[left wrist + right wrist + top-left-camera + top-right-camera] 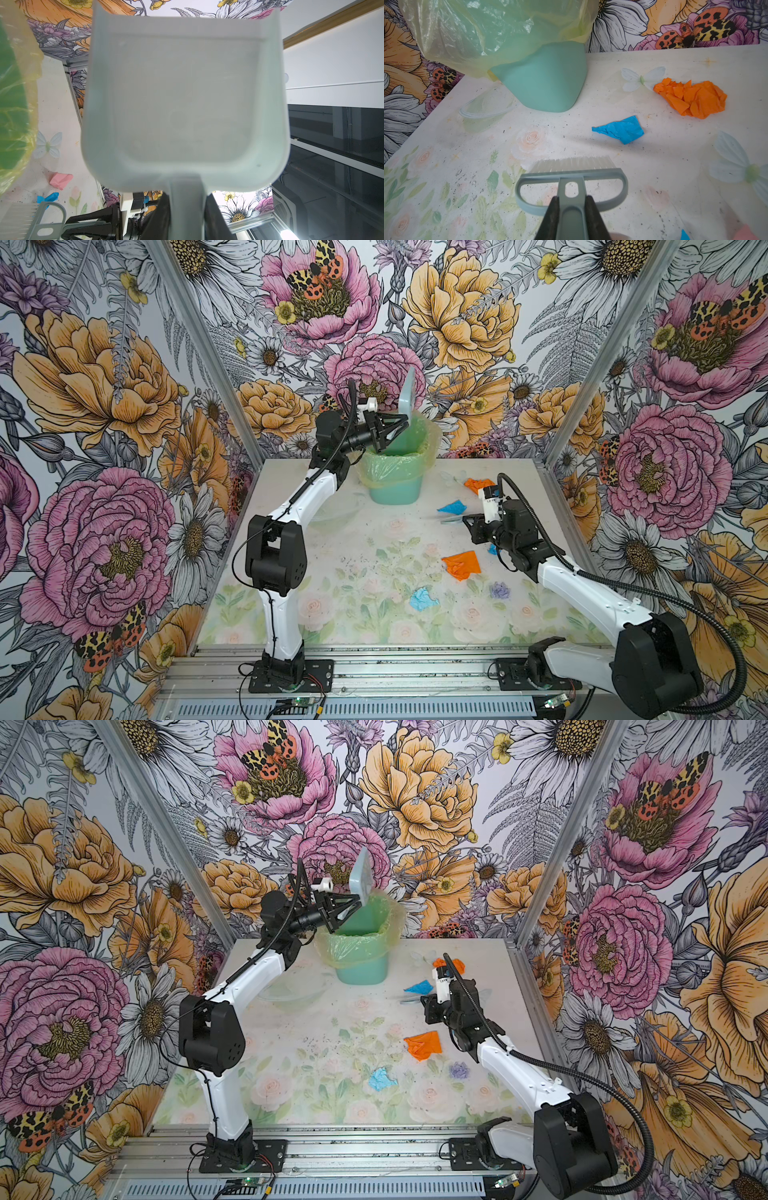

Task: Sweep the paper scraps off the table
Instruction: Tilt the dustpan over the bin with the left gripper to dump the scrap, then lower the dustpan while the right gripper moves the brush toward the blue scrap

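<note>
1. Left gripper point(404, 422): closed tight on the handle of the grey-blue dustpan point(409, 396). In the left wrist view both fingers point(158, 214) pinch the handle.
2. The dustpan stands nearly on edge, lip up, over the mouth of the green bin point(395, 487). The bin wears a yellowish liner point(376, 472) and sits at 12 o'clock on the table point(340, 539).
3. Right gripper point(467, 520): clamped on the handle of the brush point(451, 519), with the fingers point(552, 216) pressed to both sides of it. It hangs low at 2 o'clock, bristles aimed toward 10 o'clock. Cannot tell whether the bristles touch the surface.
4. Paper scraps point(460, 565), all lying on the table's right half:
   - orange wad point(478, 484), far out at 2 o'clock, near the back wall;
   - blue scrap point(453, 507), 2 o'clock, just beyond the bristles and apart from them;
   - flat orange piece point(423, 1045), 3 o'clock, near the right arm;
   - light blue wad point(422, 599), 5 o'clock, close to centre;
   - small blue bit point(492, 548), 3 o'clock, partly hidden by the right wrist.
</note>
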Robot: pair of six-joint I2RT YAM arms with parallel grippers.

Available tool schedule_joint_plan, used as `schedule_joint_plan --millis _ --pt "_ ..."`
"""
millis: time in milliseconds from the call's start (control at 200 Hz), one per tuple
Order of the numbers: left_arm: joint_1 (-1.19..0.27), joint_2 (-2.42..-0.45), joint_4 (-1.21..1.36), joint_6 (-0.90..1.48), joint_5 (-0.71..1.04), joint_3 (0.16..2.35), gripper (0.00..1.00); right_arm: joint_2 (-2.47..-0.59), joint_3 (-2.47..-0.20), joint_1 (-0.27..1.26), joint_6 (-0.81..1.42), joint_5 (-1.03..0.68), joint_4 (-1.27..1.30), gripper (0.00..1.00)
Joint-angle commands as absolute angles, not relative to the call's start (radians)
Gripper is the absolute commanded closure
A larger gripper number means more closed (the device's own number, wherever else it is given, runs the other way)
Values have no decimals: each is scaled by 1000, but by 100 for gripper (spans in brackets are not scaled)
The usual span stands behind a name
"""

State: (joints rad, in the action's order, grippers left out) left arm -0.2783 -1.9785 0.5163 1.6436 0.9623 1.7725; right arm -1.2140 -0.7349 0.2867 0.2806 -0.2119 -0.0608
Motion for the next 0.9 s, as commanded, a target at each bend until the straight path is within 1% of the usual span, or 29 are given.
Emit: schedule_joint_plan --millis 0,160,230,290,390,450,500,555,631,726,811,896 --pt "-271 -1966 542 1618 986 1770 100 -1198 -733 284 298 -222 -46 100" --pt "-277 -1938 423 1481 988 1773 100 -1212 -790 284 276 -250 -144 100" --pt "-285 -1915 309 1361 975 1779 100 -1221 -828 283 260 -282 -205 100" --pt "-292 -1892 162 1225 948 1790 100 -1224 -853 283 256 -320 -242 100" --pt "-299 -1860 -97 987 888 1831 100 -1224 -903 281 266 -432 -299 100" --pt "-302 -1831 -200 874 803 1816 100 -1232 -939 282 283 -530 -339 100" --pt "-310 -1768 -257 797 728 1797 100 -1247 -973 282 301 -616 -383 100" --pt "-320 -1735 -295 731 657 1778 100 -1270 -1012 281 321 -694 -445 100" --pt "-339 -1702 -314 661 603 1744 100 -1307 -1061 281 340 -817 -524 100" --pt "-355 -1663 -339 589 538 1693 100 -1333 -1060 285 405 -963 -541 100" --pt "-369 -1624 -357 522 469 1632 100 -1330 -1023 302 463 -1041 -544 100" --pt "-375 -1581 -357 484 397 1556 100 -1298 -975 331 499 -1067 -558 100"
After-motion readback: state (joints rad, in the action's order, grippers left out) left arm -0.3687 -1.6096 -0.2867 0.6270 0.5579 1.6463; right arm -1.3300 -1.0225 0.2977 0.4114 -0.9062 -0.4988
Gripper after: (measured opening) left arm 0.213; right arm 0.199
